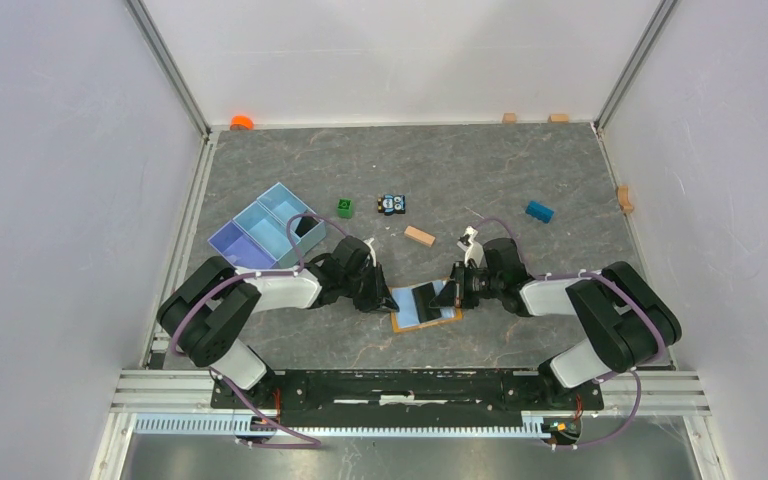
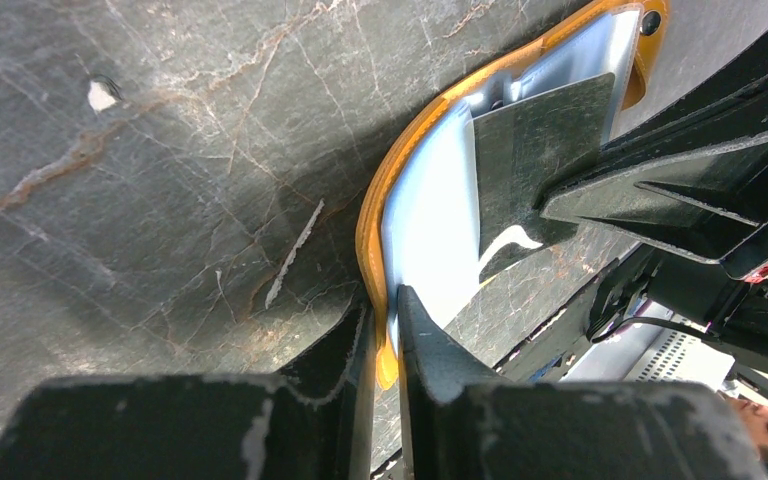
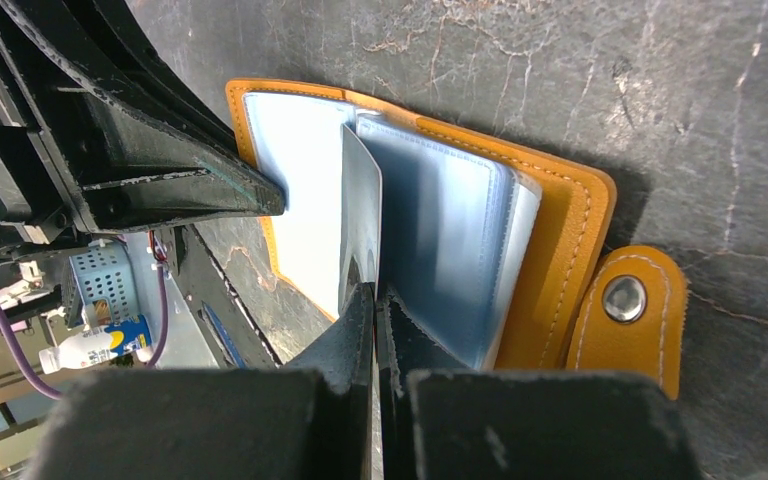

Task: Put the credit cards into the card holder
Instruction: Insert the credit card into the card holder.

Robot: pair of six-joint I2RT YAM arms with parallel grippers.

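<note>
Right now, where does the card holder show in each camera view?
Top external: card holder lies open, low centre of the picture.
Left wrist: card holder runs from bottom centre to the top right corner.
Right wrist: card holder fills the centre, open.
Shared landmark: snap tab, in both wrist views.

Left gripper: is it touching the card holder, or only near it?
Touching. The left wrist view shows the left gripper pinching the orange edge of the card holder between its fingers.

Card holder (image 3: 560, 230) orange, pale blue inside; credit card (image 2: 540, 150) dark grey.
</note>
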